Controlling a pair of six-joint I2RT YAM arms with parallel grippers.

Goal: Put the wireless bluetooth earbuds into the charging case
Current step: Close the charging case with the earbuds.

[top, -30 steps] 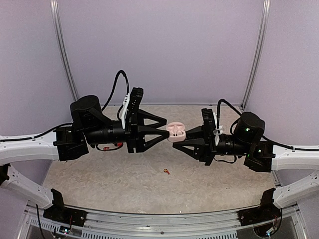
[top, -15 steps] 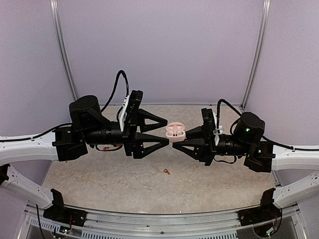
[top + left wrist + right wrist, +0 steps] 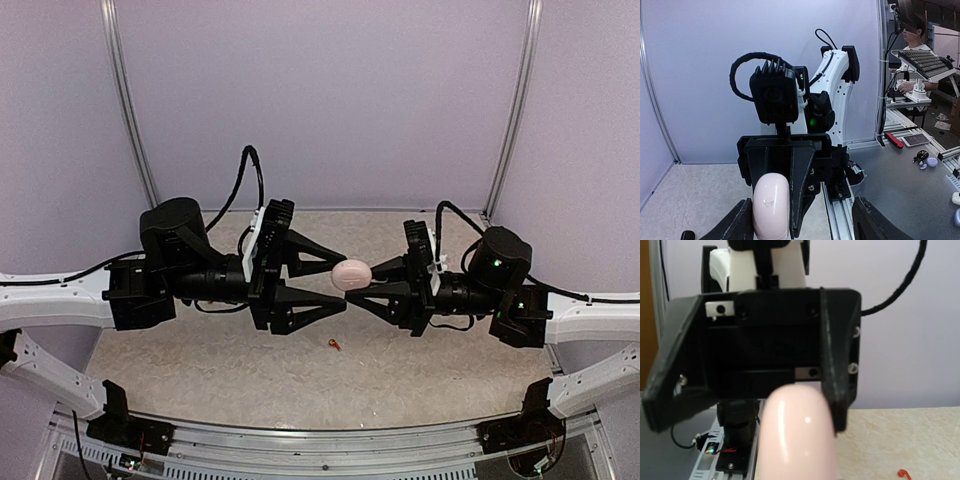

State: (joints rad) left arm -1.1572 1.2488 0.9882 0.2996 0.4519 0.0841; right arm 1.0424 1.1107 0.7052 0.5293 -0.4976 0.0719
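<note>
Centre frame: my right gripper (image 3: 362, 281) clamps the closed pink charging case (image 3: 350, 272) aloft, steadying it for my left gripper (image 3: 338, 283), jaws spread wide.

Soft, even light falls from overhead in the top view, leaving only faint shadows on the beige speckled table (image 3: 250, 380) and no glare on the plain lilac walls (image 3: 320, 100). The right wrist view is blurred up close: the pale pink glossy rounded case (image 3: 797, 435) is out of focus and carries a small white highlight. The left wrist view is sharp, and dimmer at its right edge.
</note>
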